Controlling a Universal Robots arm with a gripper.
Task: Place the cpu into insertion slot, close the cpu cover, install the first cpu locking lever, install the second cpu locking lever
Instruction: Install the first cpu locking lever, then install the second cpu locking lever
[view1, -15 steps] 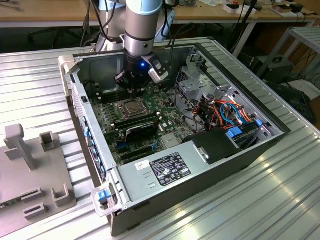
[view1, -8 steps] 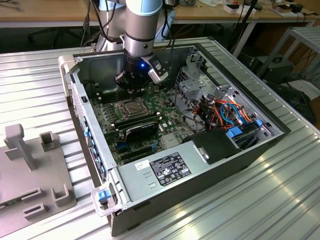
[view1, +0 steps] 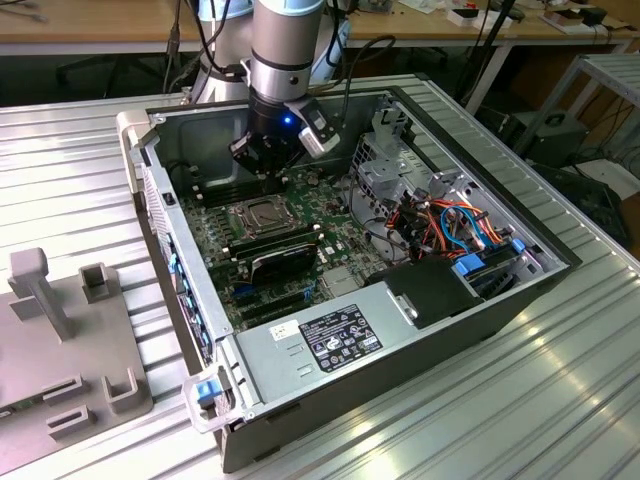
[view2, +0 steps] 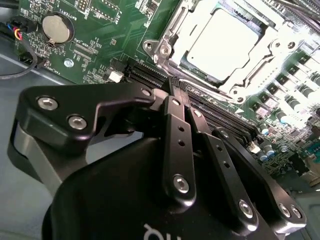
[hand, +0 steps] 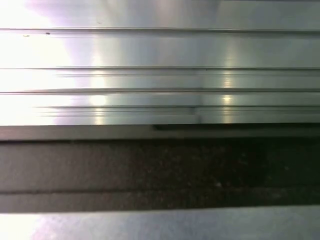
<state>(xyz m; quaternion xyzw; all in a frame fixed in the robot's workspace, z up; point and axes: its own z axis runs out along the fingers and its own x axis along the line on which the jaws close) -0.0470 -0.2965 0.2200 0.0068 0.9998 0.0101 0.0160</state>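
The cpu (view2: 225, 42) lies flat in the insertion slot (view2: 156, 51) on the green board (view2: 100, 30), its silvery top showing through the window of the cpu cover (view2: 176, 29), which lies down around it. In the exterior view the slot (view1: 262, 214) sits mid-board inside the open computer case. My gripper (view2: 178, 96) hangs just beside the socket's edge with its black fingers (view2: 172, 125) pressed together and nothing visible between them. A thin metal lever (view2: 212, 90) runs along the socket side nearest the fingertips. In the exterior view the gripper (view1: 262, 165) hovers just behind the slot.
Long black memory slots (view2: 150, 75) flank the socket. A black card (view1: 285, 260), a power supply (view1: 335, 335) and a drive cage with cables (view1: 450, 220) crowd the case. A grey fixture (view1: 70, 330) stands on the ribbed aluminium table (hand: 160, 75) outside it.
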